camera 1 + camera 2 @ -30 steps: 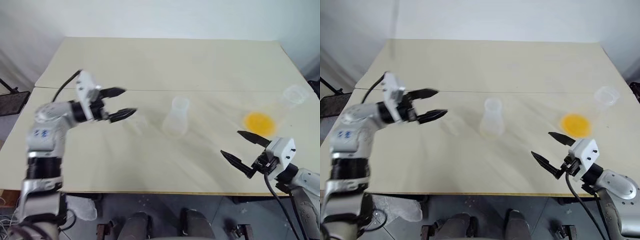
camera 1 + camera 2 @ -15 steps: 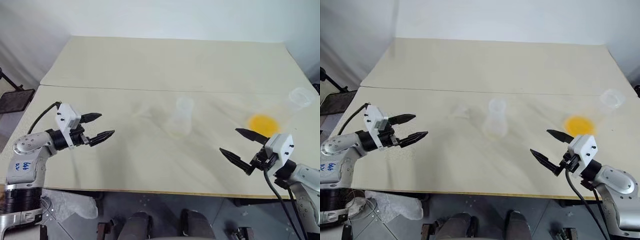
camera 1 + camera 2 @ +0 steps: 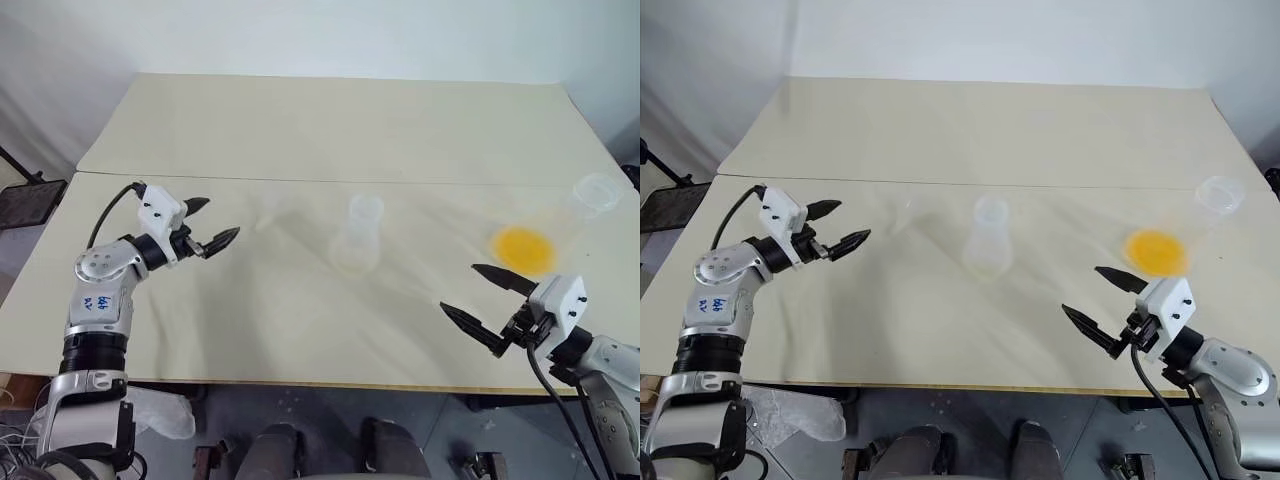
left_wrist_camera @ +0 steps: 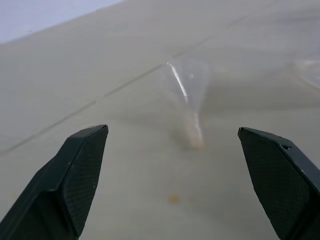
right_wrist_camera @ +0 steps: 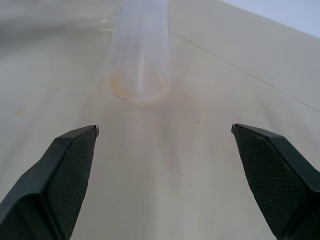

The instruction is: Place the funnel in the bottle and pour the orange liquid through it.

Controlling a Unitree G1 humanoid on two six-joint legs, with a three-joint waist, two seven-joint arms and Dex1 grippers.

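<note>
Left wrist view gives the clearest look at the funnel (image 4: 186,100): a small clear plastic cone lying on its side on the bench (image 3: 330,130), wide mouth away from the camera's side, thin spout resting on the surface. It sits ahead of the left hand (image 3: 205,224), apart from it and roughly centred between the two black fingers, which stand wide apart and hold nothing. The funnel looks very light and thin-walled, probably stiff enough to keep its shape under a gentle pinch but smooth and easy to squirt out of the pads. A grip across the cone just below the rim seems safer than one on the spout, which is narrow and could roll away.

Near the middle of the bench stands the bottle (image 3: 357,236), an upright clear conical flask that appears empty. It is likely light too, so seating the spout in its short neck could tip or nudge it. Well to the right, a second flask (image 3: 560,225) carries the orange liquid (image 3: 521,246) as a shallow pool in its base; it seems to lean, though its clear walls make that uncertain. The right hand (image 3: 487,301) hovers near that flask with fingers spread and empty.

From the head views the funnel is only a faint glint on the pale surface, and the outlines of both flasks are hard to trace. How full the liquid flask is cannot be judged.
</note>
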